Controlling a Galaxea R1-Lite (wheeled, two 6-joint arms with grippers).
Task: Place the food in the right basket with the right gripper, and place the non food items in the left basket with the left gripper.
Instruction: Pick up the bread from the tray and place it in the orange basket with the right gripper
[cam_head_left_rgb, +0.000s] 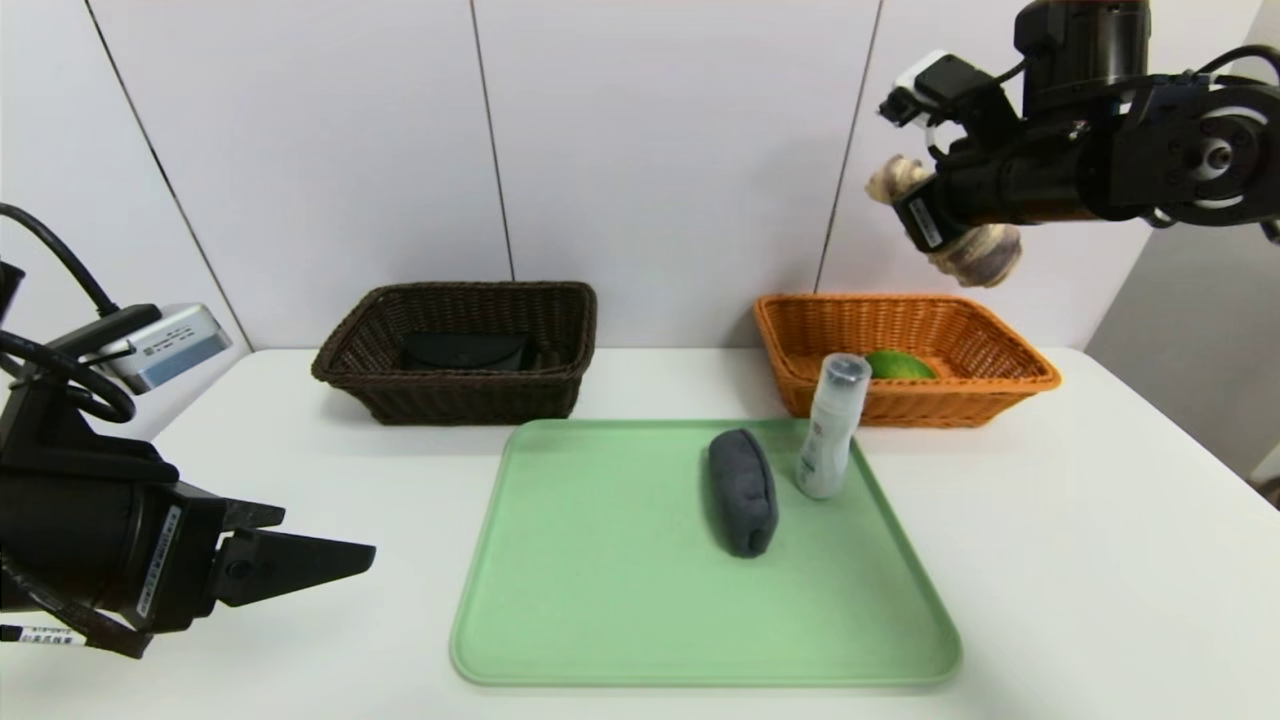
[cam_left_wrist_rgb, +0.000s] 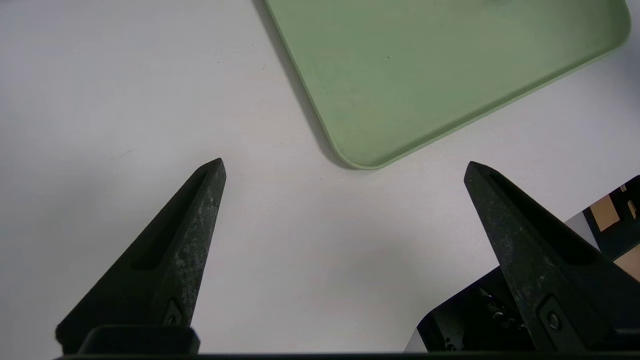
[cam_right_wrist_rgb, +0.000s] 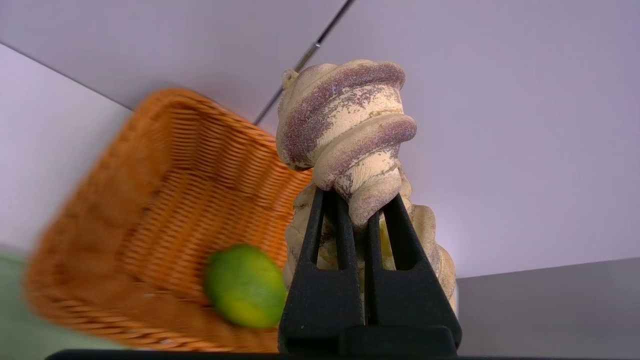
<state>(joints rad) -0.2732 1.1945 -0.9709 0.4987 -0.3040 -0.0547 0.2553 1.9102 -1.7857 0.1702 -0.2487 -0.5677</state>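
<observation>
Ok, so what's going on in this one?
The right gripper is closed on a twisted, bread-like item, holding it up above the orange basket, which has a green, rounded item in it. A dark pouch and a pale bottle are on the green tray. The left gripper is open and empty, off the tray's near left corner.

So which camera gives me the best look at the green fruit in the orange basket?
The right wrist view: it shows nearly the whole green fruit inside the orange basket. The head view shows only its top above the rim, and the left wrist view doesn't show it.
</observation>
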